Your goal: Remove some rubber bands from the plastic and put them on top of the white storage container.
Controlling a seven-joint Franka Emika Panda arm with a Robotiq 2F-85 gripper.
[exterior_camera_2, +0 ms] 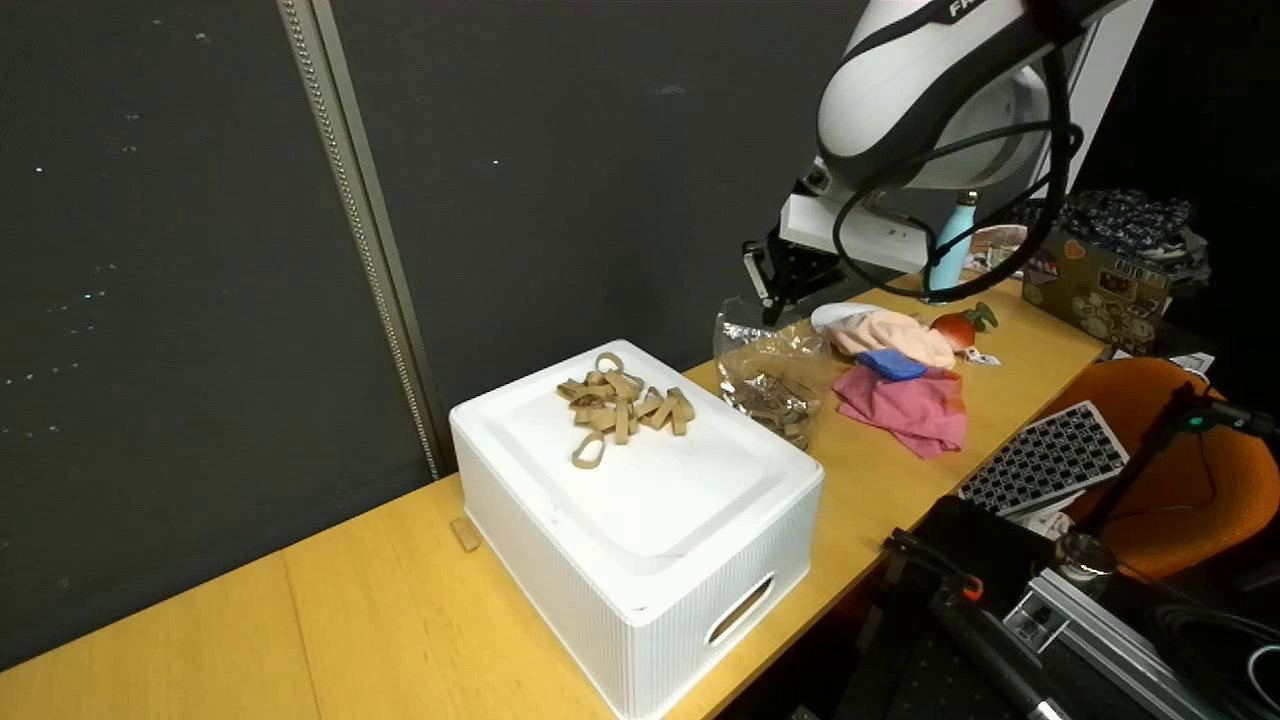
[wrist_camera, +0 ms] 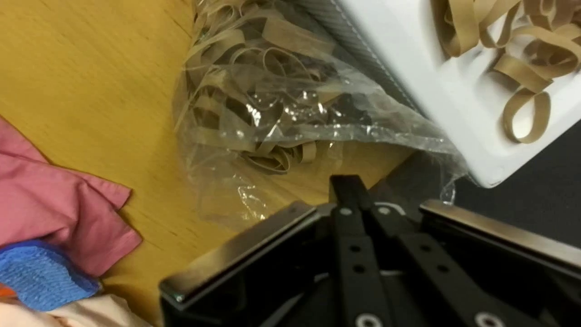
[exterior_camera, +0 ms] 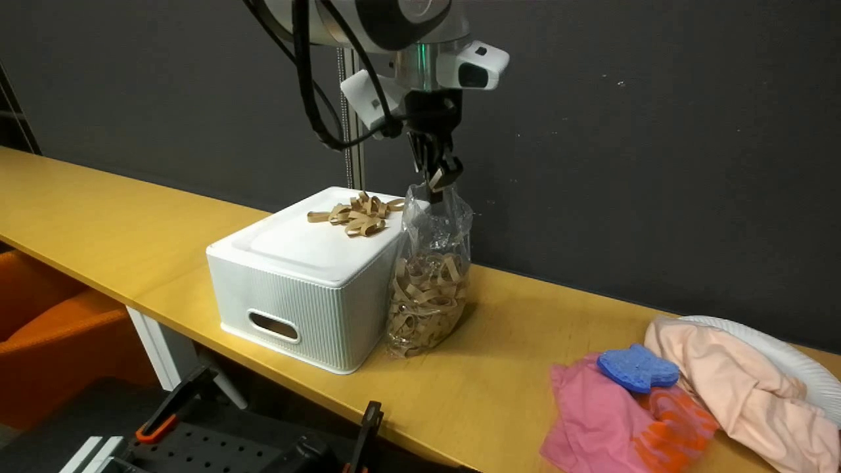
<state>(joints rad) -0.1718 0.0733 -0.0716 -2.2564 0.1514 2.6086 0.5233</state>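
The white storage container (exterior_camera: 289, 302) stands on the table with a loose pile of tan rubber bands (exterior_camera: 360, 215) on its lid, seen in all views. The clear plastic bag (exterior_camera: 437, 230) stands upright beside it, mouth up, with many rubber bands (wrist_camera: 277, 68) in its lower part. My gripper (exterior_camera: 434, 195) points down at the bag's mouth, its tip at the level of the upper edge. In the wrist view the fingers (wrist_camera: 348, 188) meet at the tip, with no band seen between them. Whether the film touches the fingers, I cannot tell.
A pink cloth (exterior_camera: 604, 414), a blue sponge (exterior_camera: 637, 368), a peach cloth (exterior_camera: 742, 374) and a white plate (exterior_camera: 782, 355) lie off to one side. A loose tan band (exterior_camera_2: 465, 534) lies on the table behind the container. A dark wall (exterior_camera: 624, 164) runs along the table's back.
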